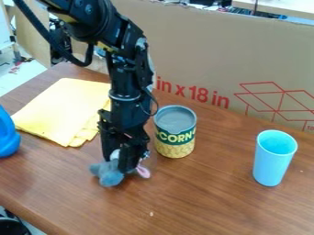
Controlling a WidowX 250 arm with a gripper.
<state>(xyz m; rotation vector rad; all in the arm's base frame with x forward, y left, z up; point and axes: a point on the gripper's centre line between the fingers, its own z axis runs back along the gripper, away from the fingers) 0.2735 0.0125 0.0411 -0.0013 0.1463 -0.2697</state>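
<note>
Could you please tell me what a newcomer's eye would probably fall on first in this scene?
Probably the black robot arm, which comes in from the upper left, its gripper down at a small grey plush toy with a pink part. Next might come the light blue cup standing at the right, and the yellow cloth lying at the left, behind the toy.

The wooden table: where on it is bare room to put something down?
Bare tabletop lies between the can and the light-blue cup; a wider patch runs from them to the near edge. It is crowded around the end effector: grey toy at its tip, can and yellow cloth close by.
</note>
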